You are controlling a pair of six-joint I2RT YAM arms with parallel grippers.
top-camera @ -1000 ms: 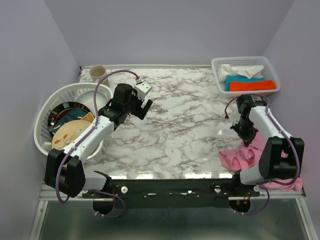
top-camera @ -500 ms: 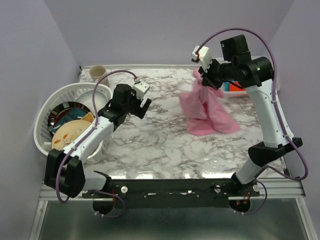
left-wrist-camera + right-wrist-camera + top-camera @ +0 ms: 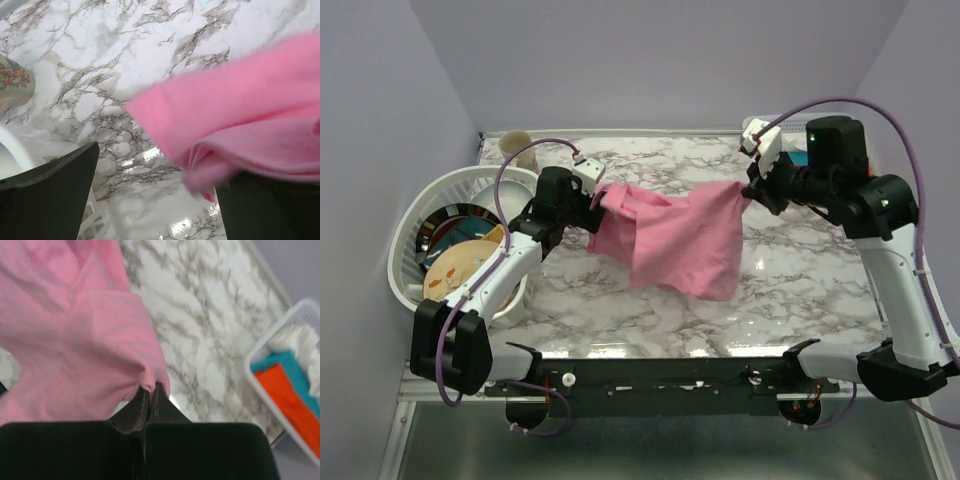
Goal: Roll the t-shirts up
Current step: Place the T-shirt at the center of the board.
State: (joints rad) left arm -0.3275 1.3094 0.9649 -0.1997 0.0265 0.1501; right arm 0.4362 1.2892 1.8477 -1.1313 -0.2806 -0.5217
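The pink t-shirt (image 3: 680, 240) hangs spread in the air over the middle of the marble table (image 3: 620, 320), stretched between my two grippers. My right gripper (image 3: 750, 190) is shut on its right edge; the right wrist view shows the jaws (image 3: 151, 387) pinched together on a fold of the pink fabric (image 3: 75, 340). My left gripper (image 3: 595, 200) is at the shirt's left end. In the left wrist view its jaws (image 3: 160, 167) stand wide apart, and the pink fabric (image 3: 240, 115) lies blurred over the right finger only.
A white dish rack (image 3: 410, 220) with plates and bowls stands at the left edge. A beige cup (image 3: 516, 146) is at the back left. A white basket (image 3: 248, 371) with orange (image 3: 285, 390) and teal folded cloths sits at the back right.
My right arm lifted the shirt from the near right edge and carried it up and leftward. It now spans both grippers, and the left gripper has reached its left end.
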